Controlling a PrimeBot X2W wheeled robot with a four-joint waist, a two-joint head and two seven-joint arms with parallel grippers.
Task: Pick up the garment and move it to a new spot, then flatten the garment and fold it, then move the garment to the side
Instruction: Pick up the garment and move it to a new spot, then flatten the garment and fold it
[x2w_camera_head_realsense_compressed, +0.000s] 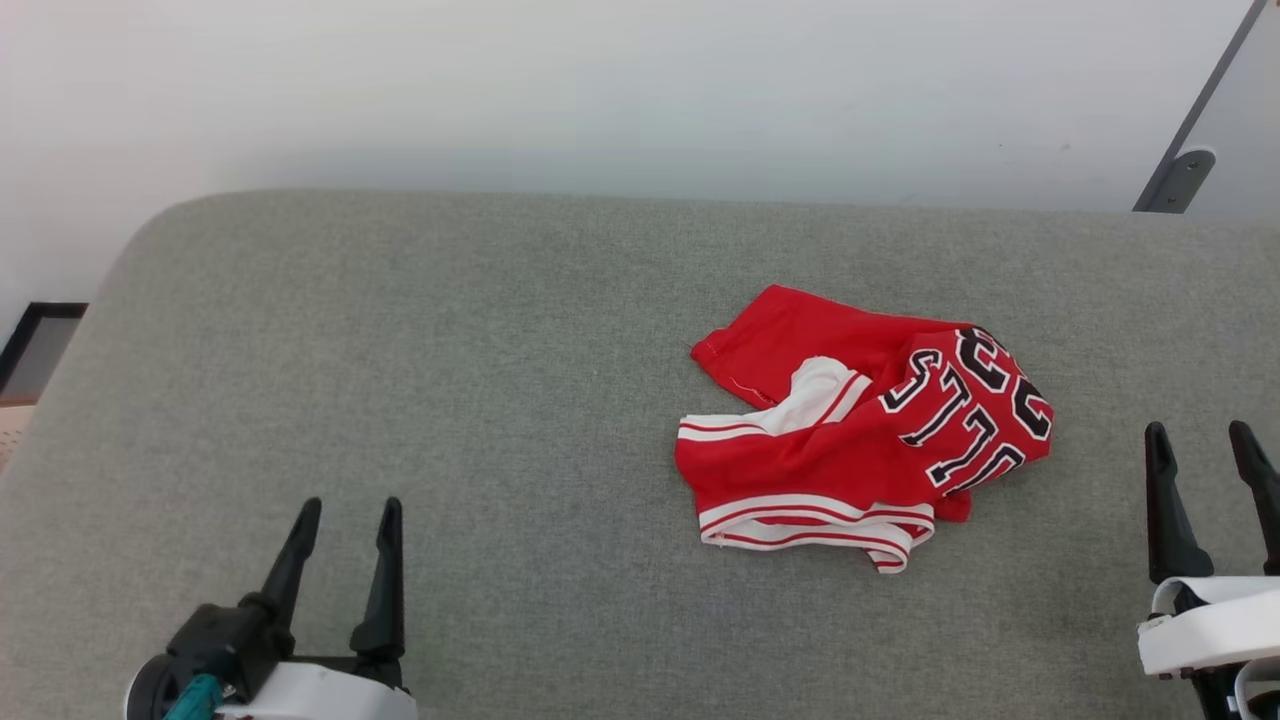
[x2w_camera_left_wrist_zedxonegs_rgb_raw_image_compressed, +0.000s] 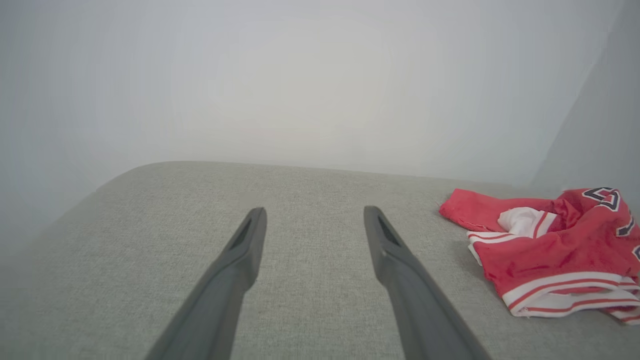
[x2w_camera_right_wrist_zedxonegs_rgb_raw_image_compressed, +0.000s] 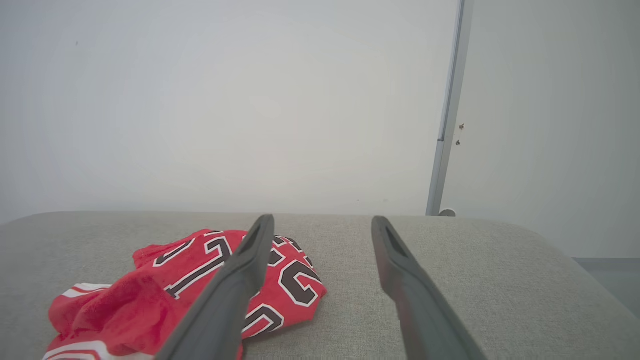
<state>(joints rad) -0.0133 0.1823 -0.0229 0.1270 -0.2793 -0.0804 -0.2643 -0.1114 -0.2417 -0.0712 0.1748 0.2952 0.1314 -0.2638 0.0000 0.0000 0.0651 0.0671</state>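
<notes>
In the head view, the garment (x2w_camera_head_realsense_compressed: 860, 440) is seen crumpled in a loose heap on the grey upholstered surface (x2w_camera_head_realsense_compressed: 450, 350), right of its middle. It lies toward two o'clock of the left gripper (x2w_camera_head_realsense_compressed: 352, 505) and toward nine o'clock of the right gripper (x2w_camera_head_realsense_compressed: 1198, 430). Both pincers are held apart and empty, clear of the cloth.

In the left wrist view, the heap (x2w_camera_left_wrist_zedxonegs_rgb_raw_image_compressed: 550, 250) is found at three o'clock of the spread fingers (x2w_camera_left_wrist_zedxonegs_rgb_raw_image_compressed: 314, 210), striped trim lowermost.

In the right wrist view, the lettered fold (x2w_camera_right_wrist_zedxonegs_rgb_raw_image_compressed: 150, 290) is shown at eight o'clock, partly hidden behind one finger of the parted pincer (x2w_camera_right_wrist_zedxonegs_rgb_raw_image_compressed: 323, 218).

The cloth is judged light, soft and limp, likely slippery. A raised fold or the striped hem edge would best be pinched, since flat layers may be missed.
</notes>
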